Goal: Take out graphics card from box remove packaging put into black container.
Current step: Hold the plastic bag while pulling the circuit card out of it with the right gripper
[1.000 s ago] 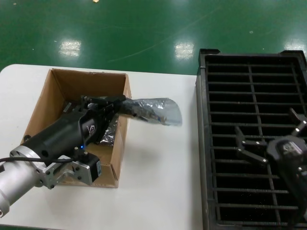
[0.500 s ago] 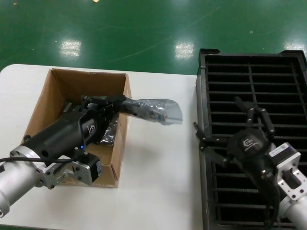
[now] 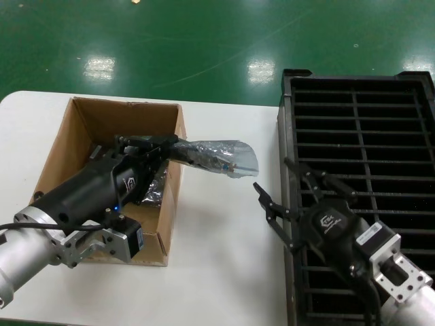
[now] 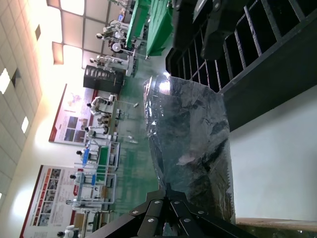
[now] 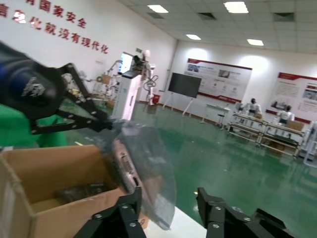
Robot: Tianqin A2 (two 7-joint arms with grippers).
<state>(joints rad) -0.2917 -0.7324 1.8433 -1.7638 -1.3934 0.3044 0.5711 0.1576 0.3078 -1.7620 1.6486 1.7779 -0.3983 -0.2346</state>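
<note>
Green floor behind; white worktop point(image 3: 224, 272) carries the box point(image 3: 81, 146) and black container point(image 3: 360, 136). Head view: left gripper point(image 3: 158, 147), fingers pinched on one end of the packaging point(image 3: 221, 157), holds the bagged graphics card out past the box wall. Right gripper point(image 3: 293, 192), fingers half open and empty, sits just short of the bag's free end.

Left wrist view: packaging point(image 4: 190, 144) juts straight from the fingers.

Right wrist view: card bracket shows through the film point(image 5: 141, 173). Film likely slippery and limp, card stiff; best taken at the loose bag end.

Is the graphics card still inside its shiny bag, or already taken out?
Still inside: the graphics card shows through the packaging, which the left pincer holds above the box edge.
</note>
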